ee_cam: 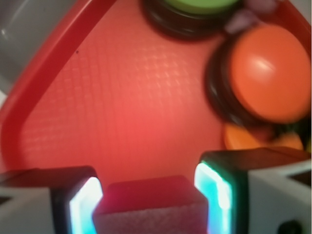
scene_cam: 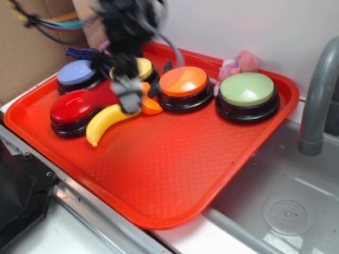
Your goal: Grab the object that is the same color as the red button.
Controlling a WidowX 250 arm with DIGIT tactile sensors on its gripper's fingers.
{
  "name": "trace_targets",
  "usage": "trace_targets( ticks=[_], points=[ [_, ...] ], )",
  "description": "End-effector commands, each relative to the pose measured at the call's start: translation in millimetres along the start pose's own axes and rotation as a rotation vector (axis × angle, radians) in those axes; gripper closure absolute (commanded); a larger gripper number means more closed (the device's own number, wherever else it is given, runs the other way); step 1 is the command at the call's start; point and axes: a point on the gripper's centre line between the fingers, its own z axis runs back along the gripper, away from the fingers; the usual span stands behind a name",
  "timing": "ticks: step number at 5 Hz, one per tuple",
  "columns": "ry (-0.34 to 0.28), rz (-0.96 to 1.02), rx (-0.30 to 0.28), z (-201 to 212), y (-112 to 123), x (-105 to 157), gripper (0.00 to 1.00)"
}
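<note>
On the textured red-orange plastic tray, the black robot gripper hangs low among the buttons, and the wrist view shows its two pads closed against the sides of the small matte red block, which sits between them above the tray floor. Just left of the gripper stands the glossy red dome button on a black base, with a yellow plastic banana lying against it. An orange curved fruit slice lies just right of the gripper, beside the orange-capped button. Behind are a lavender-blue button and a yellow button; a pale green button stands farther right.
</note>
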Motion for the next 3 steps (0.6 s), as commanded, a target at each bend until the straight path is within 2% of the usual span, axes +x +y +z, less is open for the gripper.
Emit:
trace_targets(
  ticks=[1, 2, 3],
  points=[
    [-0.041, 0.406, 0.030, 67, 12, -38, 1.00],
    [-0.071, 0.588, 0.060, 83, 15, -57, 1.00],
    [-0.066, 0.638, 0.048, 86, 18, -65, 1.00]
  ],
)
